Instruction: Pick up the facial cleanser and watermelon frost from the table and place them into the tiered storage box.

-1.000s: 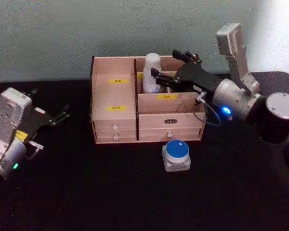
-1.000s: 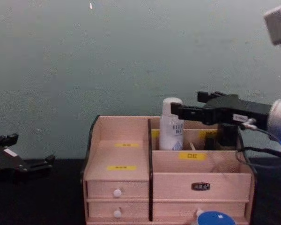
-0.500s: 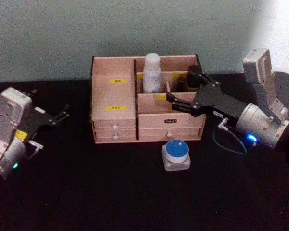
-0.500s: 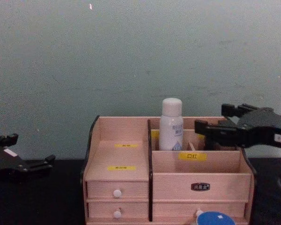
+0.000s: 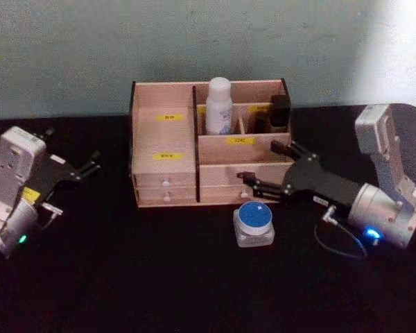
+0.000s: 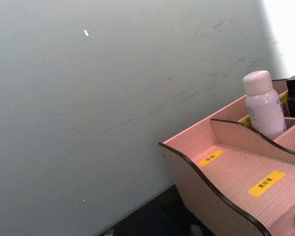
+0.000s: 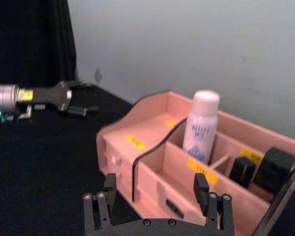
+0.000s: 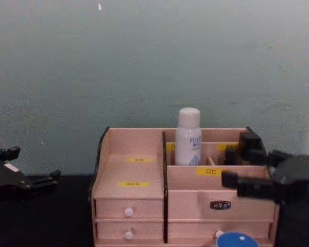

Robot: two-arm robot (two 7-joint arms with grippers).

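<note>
Head view: right gripper (image 5: 258,162) is hovering open and empty near the blue-lidded jar (image 5: 254,218), which is sitting on the table (image 5: 159,277) before the wooden box (image 5: 163,142); left gripper (image 5: 91,164) is idling open far left; chest view: white bottle (image 8: 188,135) is standing upright in a back compartment.

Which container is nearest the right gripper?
The watermelon frost, the squat blue-lidded jar on the table before the tiered storage box, close by the right gripper, jaws open. The facial cleanser stands farther back, inside the box.
</note>
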